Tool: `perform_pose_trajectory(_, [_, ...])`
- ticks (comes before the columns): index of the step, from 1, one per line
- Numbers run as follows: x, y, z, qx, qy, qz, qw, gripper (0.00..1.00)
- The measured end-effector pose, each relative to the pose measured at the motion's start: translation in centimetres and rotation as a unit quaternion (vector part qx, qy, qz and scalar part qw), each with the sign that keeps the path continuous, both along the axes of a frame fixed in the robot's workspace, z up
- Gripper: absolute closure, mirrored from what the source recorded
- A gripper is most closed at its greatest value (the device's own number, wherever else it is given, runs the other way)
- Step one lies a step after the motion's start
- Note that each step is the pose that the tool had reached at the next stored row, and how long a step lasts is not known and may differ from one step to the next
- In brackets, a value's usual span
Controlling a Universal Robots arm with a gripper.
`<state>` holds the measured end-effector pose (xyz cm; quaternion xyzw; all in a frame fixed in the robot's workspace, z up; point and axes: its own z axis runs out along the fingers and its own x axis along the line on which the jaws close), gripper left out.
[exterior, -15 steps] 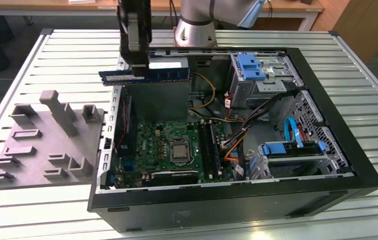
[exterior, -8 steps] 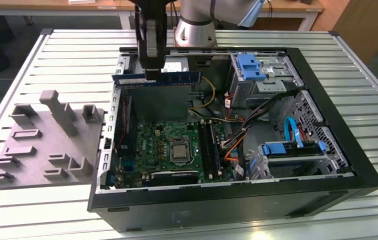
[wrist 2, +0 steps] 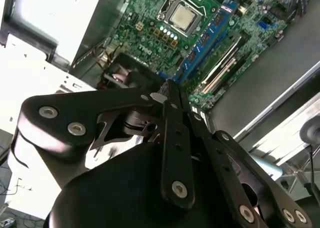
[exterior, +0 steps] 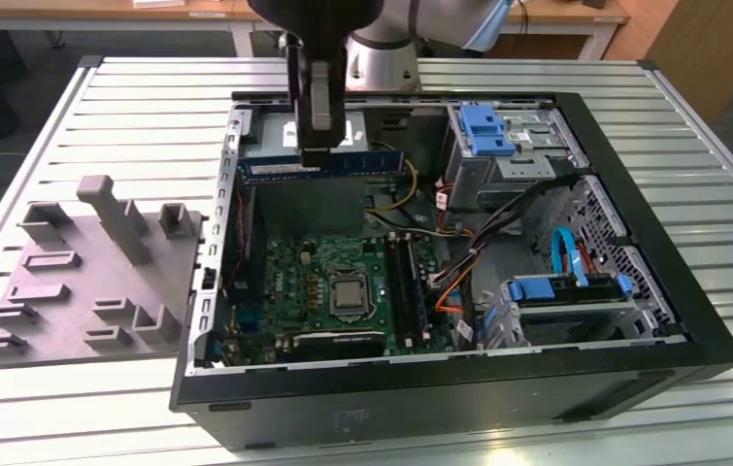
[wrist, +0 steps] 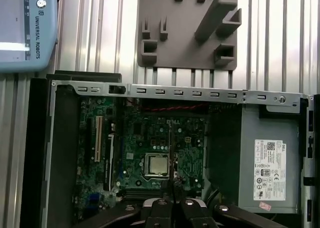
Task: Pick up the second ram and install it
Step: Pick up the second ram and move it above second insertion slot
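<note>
Item: second ram point(exterior: 355, 163), blue-black stick pinched tight by its upper edge in the gripper point(exterior: 316, 155), hanging level over the power supply point(exterior: 299, 202), above the green board point(exterior: 291, 277), contact edge likely kept downward for slotting.

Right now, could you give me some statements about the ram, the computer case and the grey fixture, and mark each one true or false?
1. The gripper is shut on the second ram. True.
2. The second ram is seated in a slot of the motherboard. False: it is held in the air above the computer case, apart from the board.
3. The grey fixture lies on the table outside the case, at the exterior view's left. True.
4. The case is closed by a side panel. False: it lies open, and the board and its silver socket show.
</note>
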<state>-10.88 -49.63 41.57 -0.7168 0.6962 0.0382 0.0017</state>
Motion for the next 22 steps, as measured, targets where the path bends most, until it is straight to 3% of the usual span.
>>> perform_pose_trajectory(10, [1.7,0.0,-1.68,0.0,0.0001,0.0,1.0,0.87])
perform_pose_trajectory(22, [2.1,0.0,-3.87,0.0,0.0002,0.0,1.0,0.87])
